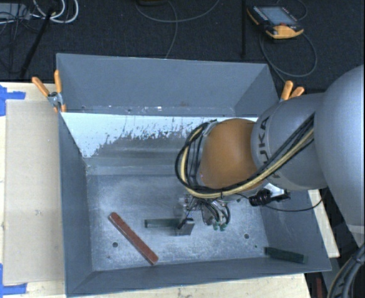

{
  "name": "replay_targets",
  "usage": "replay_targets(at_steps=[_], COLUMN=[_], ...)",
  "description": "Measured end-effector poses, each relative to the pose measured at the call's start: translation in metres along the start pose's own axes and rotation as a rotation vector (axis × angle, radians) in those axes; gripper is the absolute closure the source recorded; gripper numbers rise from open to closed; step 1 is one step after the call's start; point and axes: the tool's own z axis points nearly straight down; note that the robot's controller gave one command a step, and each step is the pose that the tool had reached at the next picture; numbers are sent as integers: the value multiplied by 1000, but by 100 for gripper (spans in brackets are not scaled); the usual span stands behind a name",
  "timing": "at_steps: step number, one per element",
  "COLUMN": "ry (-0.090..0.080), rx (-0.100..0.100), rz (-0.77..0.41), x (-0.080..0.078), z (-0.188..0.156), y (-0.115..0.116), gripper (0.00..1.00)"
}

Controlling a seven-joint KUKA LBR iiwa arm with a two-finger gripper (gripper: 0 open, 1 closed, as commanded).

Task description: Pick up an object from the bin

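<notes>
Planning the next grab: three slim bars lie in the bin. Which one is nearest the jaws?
The short dark bar mid-floor, its right end at the jaws. The reddish-brown strip lies farther left; the other dark bar sits in the near-right corner.

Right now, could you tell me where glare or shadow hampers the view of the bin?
Camera view: glare streaks the back wall of the bin; the brown stick on the floor is evenly lit; the dark bar beside the gripper is a real thing, not a shadow.
</notes>
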Motion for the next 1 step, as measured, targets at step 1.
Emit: replay_targets(at_steps=[1], ry=[-10], rx=[-1], rz=[-28], x=[21], z=[-170], y=[-2], gripper=[100])
